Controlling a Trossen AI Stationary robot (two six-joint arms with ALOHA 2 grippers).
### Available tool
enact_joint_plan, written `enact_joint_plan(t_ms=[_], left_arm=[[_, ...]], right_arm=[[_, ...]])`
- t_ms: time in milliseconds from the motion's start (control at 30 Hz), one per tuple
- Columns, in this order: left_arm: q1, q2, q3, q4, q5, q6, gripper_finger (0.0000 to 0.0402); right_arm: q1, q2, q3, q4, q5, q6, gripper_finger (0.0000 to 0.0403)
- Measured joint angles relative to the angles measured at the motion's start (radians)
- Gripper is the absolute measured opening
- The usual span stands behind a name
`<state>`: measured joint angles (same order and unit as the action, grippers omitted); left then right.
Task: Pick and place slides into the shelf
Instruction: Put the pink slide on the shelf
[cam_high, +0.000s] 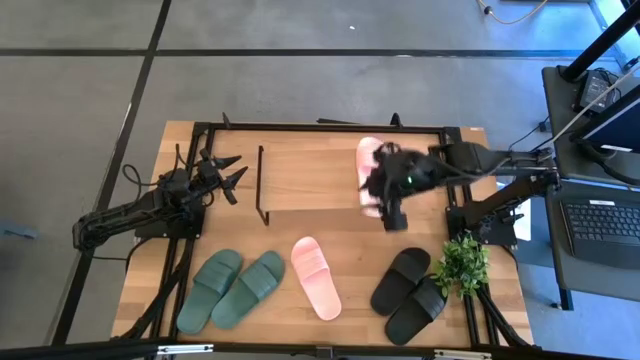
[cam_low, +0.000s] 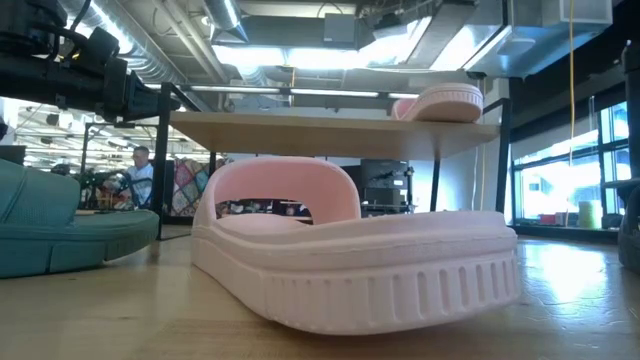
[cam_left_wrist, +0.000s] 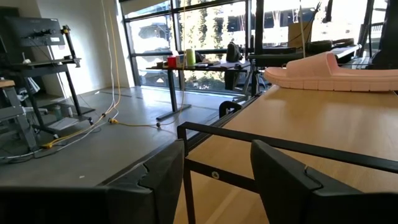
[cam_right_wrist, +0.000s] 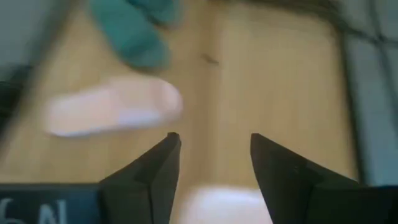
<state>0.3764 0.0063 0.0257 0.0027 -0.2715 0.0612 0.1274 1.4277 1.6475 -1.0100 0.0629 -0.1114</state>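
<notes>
One pink slide lies on the shelf top, under the right tool, whose fingers are apart and empty. The other pink slide lies on the worktop between the green pair and the black pair. The left tool waits open beside the shelf.

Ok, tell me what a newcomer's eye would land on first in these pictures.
First, the single pink slide lying on the table in front of the shelf, filling the low view. Next, its mate already sits on the shelf's top board toward the right end, with the right gripper, open, just over the board's front edge. The green pair and black pair wait along the table's front edge.
</notes>
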Motion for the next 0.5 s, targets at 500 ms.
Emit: enact_joint_plan(t_ms=[500], left_arm=[[0.0,0.0,0.0,0.0,0.0,0.0,0.0179]], right_arm=[[0.354,0.206,-0.29,0.62,0.128,-0.051,0.0196]])
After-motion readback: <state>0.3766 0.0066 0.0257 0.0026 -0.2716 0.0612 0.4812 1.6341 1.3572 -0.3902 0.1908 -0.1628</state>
